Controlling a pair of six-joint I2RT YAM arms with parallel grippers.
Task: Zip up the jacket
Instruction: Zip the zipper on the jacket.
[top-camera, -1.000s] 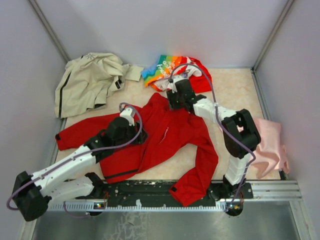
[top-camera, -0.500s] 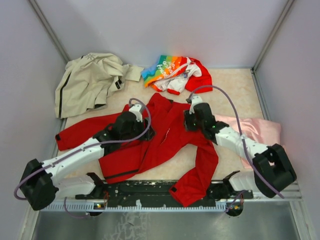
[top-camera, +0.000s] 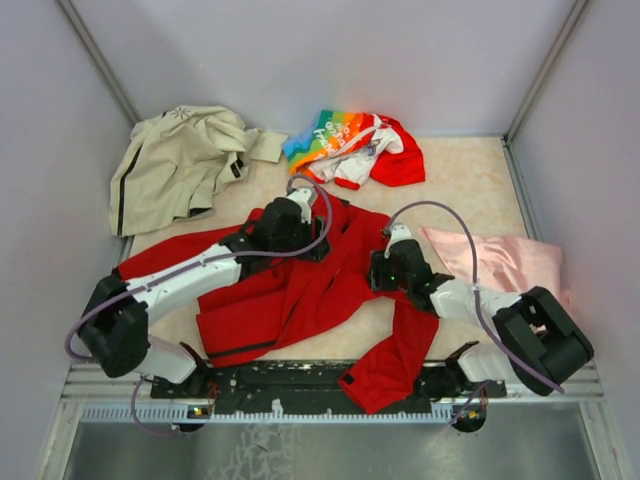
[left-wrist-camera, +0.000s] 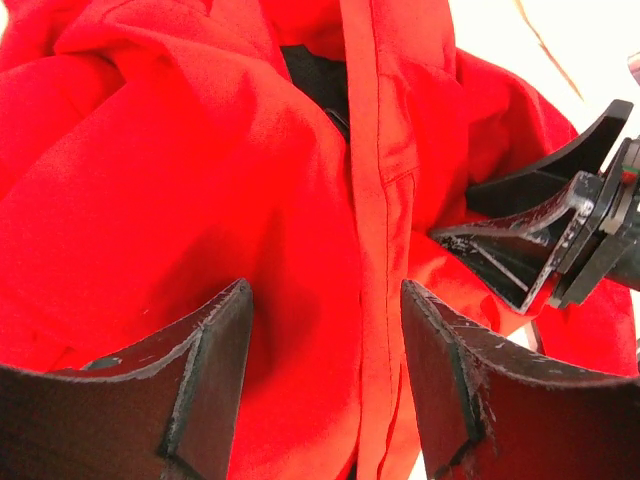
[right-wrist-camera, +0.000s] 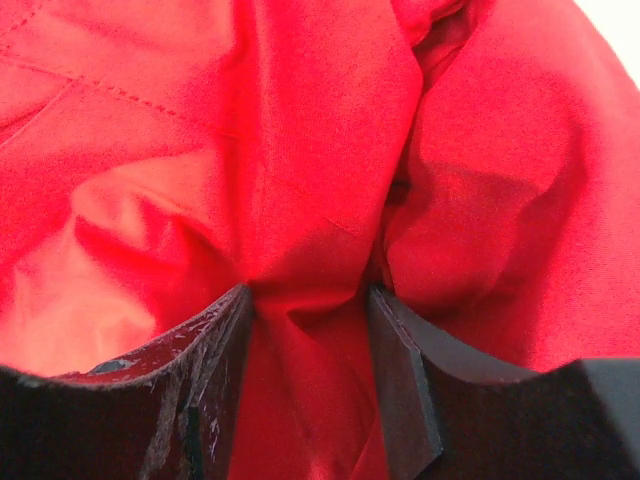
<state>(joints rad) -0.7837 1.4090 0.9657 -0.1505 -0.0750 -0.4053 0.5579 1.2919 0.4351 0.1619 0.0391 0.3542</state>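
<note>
I'm holding the right jaws part open over a fold of the jacket (right-wrist-camera: 150, 150), probably about to anchor it taut; left jaws are hanging released over the front seam (left-wrist-camera: 378, 200), hunting the zipper.

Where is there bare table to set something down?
Bare table at the far right, between the rainbow garment, the pink cloth and the wall. A smaller patch between the beige jacket and the red jacket. The middle is crowded by the left arm and right arm.
</note>
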